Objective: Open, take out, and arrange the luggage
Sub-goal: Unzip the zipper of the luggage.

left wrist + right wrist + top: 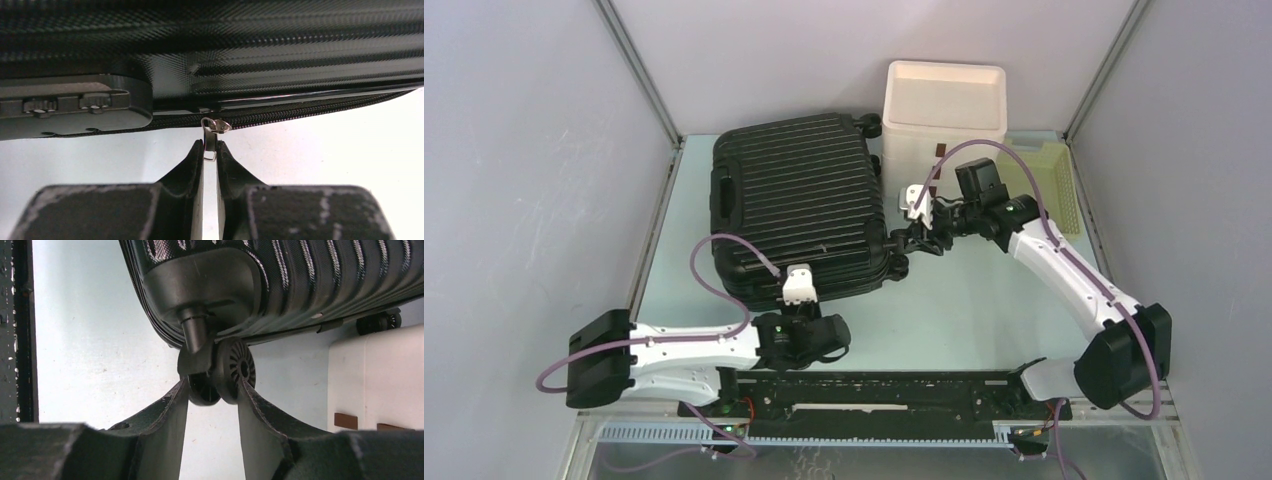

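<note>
the left gripper pinches the silver zipper pull on the near edge of the luggage, while the right gripper clamps a caster wheel at its near right corner. the closed black case lies flat toward the far left of the table, just beside a white box.

The suitcase lies flat on the table, left of centre in the top view. A box stands just behind its right corner, a basket right of the box. The left gripper pinches the zipper pull at the suitcase's near edge; the right gripper straddles a wheel at the near right corner.
</note>
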`<move>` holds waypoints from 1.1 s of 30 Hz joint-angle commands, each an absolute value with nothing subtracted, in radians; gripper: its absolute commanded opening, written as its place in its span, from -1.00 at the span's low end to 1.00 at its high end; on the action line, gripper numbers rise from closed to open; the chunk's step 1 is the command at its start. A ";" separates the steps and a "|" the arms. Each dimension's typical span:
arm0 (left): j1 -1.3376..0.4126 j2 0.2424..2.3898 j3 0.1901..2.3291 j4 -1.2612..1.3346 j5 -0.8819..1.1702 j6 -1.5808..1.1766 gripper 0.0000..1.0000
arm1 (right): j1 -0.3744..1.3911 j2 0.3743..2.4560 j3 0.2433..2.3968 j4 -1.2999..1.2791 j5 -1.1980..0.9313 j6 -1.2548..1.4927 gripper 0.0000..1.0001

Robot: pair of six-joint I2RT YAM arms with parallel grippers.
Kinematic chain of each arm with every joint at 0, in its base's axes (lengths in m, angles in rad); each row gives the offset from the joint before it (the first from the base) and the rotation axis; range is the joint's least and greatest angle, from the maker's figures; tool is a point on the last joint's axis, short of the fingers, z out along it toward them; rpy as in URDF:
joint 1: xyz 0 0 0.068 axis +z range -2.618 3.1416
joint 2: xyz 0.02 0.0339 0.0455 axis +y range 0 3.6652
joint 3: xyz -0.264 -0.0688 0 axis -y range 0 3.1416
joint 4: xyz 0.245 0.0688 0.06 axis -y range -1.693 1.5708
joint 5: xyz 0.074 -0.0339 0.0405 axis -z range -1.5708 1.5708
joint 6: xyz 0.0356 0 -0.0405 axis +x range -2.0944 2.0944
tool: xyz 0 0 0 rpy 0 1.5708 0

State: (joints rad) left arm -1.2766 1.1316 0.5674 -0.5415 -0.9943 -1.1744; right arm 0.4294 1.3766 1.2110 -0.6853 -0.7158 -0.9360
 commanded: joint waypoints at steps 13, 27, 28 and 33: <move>-1.278 1.038 0.633 -0.698 -0.918 -0.929 -0.23 | 0.284 1.225 1.167 -0.937 -1.006 -0.909 0.13; -1.193 0.509 0.627 -0.380 -0.506 -0.345 1.00 | -0.202 1.198 1.167 -0.742 -1.042 -0.525 0.96; -1.137 0.512 0.658 -0.386 -0.449 -0.305 1.00 | -0.208 1.218 1.167 -0.711 -0.974 -0.495 0.99; -0.798 0.607 0.854 -0.457 -0.110 -0.140 1.00 | -0.198 1.329 1.169 -0.555 -0.656 -0.442 1.00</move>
State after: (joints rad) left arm -0.9836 0.5491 0.6926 -0.4545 -0.3904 -0.3515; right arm -0.2066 1.2716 1.1637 -0.7177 -0.9154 -0.5499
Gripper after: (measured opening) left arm 0.996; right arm 0.995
